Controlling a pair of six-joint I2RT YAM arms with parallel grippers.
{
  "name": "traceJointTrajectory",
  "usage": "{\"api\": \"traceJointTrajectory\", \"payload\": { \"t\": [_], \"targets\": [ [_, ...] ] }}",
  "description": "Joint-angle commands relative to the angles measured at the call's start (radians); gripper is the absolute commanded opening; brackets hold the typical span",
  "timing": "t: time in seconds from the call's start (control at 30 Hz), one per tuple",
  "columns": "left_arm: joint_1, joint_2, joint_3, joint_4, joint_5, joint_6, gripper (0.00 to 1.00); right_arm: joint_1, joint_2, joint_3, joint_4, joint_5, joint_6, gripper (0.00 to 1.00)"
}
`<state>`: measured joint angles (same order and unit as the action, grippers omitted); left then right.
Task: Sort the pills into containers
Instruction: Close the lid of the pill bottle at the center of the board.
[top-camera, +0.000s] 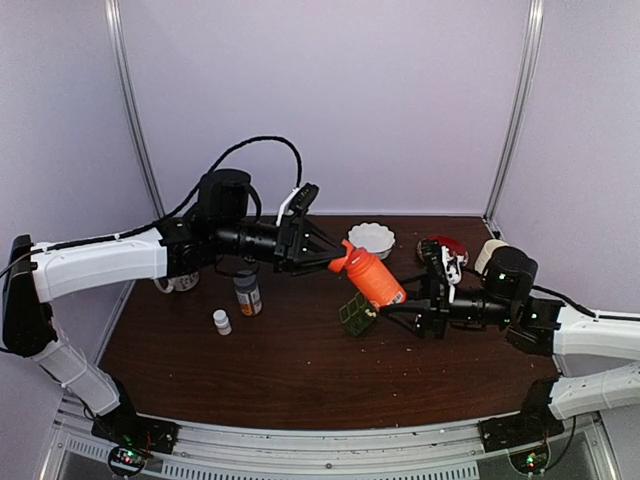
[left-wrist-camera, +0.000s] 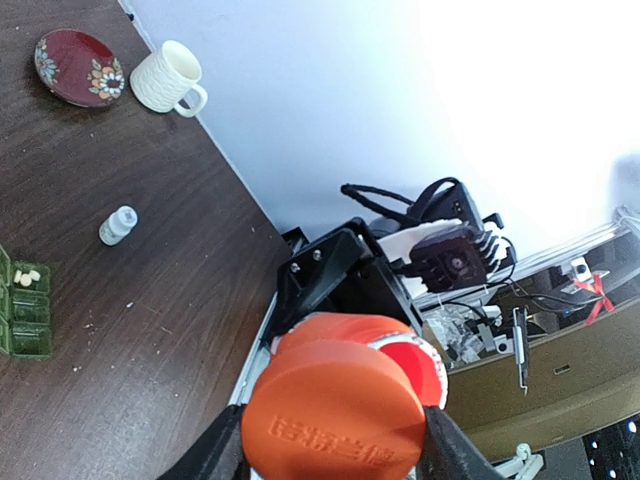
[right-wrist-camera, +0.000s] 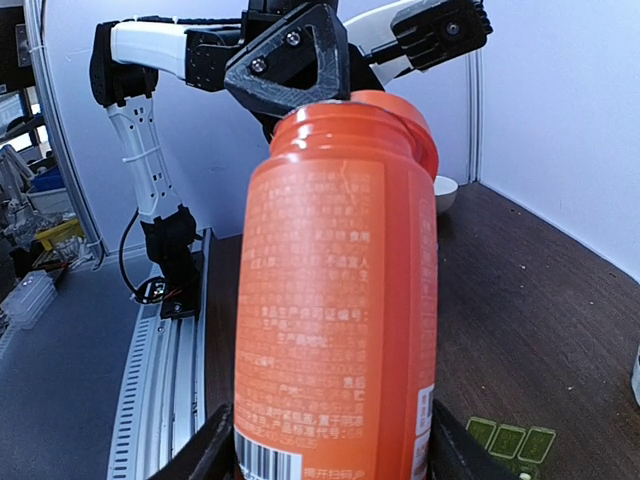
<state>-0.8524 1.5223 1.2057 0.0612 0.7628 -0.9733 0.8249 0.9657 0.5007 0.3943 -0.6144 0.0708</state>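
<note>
Lilac walls, dark brown bench; both arms reach out level and meet mid-air; right claw clamps the base of the tilted orange bottle, left claw pinches its cap; screwed on or off, can't tell; green pill box sits on the bench near that base, a few pills in one end cell.

Bottle: smooth, glossy orange plastic, as is its cap. Table: dark matt wood grain. Pill box, lower left: translucent green plastic.
</note>
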Motion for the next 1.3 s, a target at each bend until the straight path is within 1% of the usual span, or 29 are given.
{"api": "traceJointTrajectory", "payload": {
  "t": [0.0,0.1,0.13,0.23,0.47,0.67,1.03,1.27],
  "targets": [
    [-0.001,-0.012,-0.019,0.122,0.050,-0.058,0.46,0.007,0.020,0.060,-0.017,-0.007,-0.033,0.00],
    [-0.001,-0.012,-0.028,0.161,0.065,-0.082,0.46,0.008,0.036,0.076,-0.048,-0.003,-0.050,0.00],
    [-0.002,-0.011,-0.012,0.091,0.056,-0.046,0.46,0.008,0.043,0.102,-0.099,0.011,-0.057,0.00],
    [-0.003,-0.010,0.014,-0.015,0.031,0.020,0.48,0.009,0.045,0.134,-0.178,0.041,-0.113,0.00],
    [-0.005,-0.001,0.026,-0.080,0.016,0.043,0.48,0.023,0.043,0.201,-0.332,0.116,-0.195,0.00],
    [-0.005,0.009,0.038,-0.102,0.024,0.032,0.48,0.063,0.051,0.263,-0.437,0.225,-0.283,0.00],
    [-0.004,0.019,0.031,-0.121,0.012,-0.021,0.47,0.196,0.054,0.305,-0.434,0.575,-0.407,0.00],
    [-0.005,0.023,0.031,-0.139,-0.006,-0.037,0.47,0.284,0.056,0.324,-0.411,0.793,-0.453,0.00]
  ]
}}
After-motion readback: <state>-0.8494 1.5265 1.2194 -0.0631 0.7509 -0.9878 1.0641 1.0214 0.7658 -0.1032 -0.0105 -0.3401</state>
